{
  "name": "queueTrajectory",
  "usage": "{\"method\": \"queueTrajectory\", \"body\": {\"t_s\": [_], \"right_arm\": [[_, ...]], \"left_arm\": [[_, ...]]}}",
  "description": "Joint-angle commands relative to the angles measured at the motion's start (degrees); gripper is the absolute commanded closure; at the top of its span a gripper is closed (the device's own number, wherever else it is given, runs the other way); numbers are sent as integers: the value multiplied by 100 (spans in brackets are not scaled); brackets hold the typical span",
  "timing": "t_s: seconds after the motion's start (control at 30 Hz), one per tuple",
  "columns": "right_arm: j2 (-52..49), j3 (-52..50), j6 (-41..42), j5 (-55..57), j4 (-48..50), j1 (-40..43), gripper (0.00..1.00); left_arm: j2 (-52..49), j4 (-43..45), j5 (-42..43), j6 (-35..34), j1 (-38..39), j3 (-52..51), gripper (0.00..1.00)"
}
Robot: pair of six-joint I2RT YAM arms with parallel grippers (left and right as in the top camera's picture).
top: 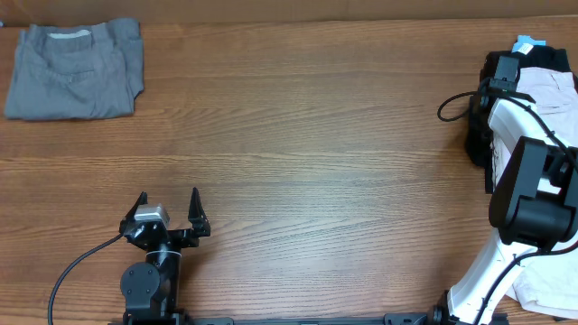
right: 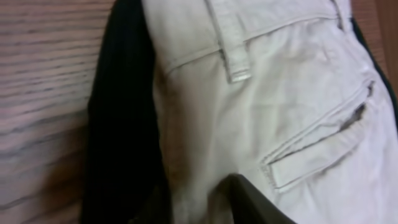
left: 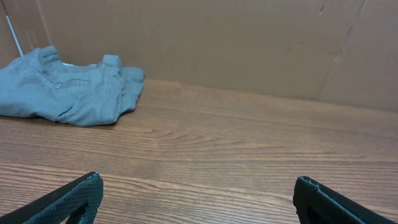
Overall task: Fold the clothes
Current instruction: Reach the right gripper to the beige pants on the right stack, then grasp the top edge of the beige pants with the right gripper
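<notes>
Surface: wood-grain table (top: pixel 316 135), brown, grain running left to right.
Far left corner: grey shorts (top: pixel 74 70), folded into a rough rectangle, waistband toward the far edge, lying flat on the wood.
Right edge, far half: black garment (right: pixel 121 124) directly on the wood, its dark border showing on the side toward the table's middle.
On the black garment: cream shorts (right: pixel 249 112), belt loop and welt back pocket facing up.
Far right corner: blue tag (top: pixel 526 43) at the far end of that stack.
Near right corner: pale cloth (top: pixel 542 284), partly hidden; kind of garment not clear.
Middle of table: bare wood.
</notes>
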State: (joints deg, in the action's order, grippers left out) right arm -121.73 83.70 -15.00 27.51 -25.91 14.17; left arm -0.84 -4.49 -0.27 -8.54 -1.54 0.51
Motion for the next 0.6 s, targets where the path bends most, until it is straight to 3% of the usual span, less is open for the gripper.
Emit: {"method": "queueTrajectory", "body": {"t_s": [0.0,0.37,0.57], "right_arm": [[-20,188,44,-293,0,11,61],[-70,188,42,-306,-13,138,71],[-70,188,42,-271,-35,216,82]], "left_arm": [[57,7,4,127,-35,-24,0],[57,7,4,127,-35,-24,0],[57,7,4,127,-35,-24,0]]}}
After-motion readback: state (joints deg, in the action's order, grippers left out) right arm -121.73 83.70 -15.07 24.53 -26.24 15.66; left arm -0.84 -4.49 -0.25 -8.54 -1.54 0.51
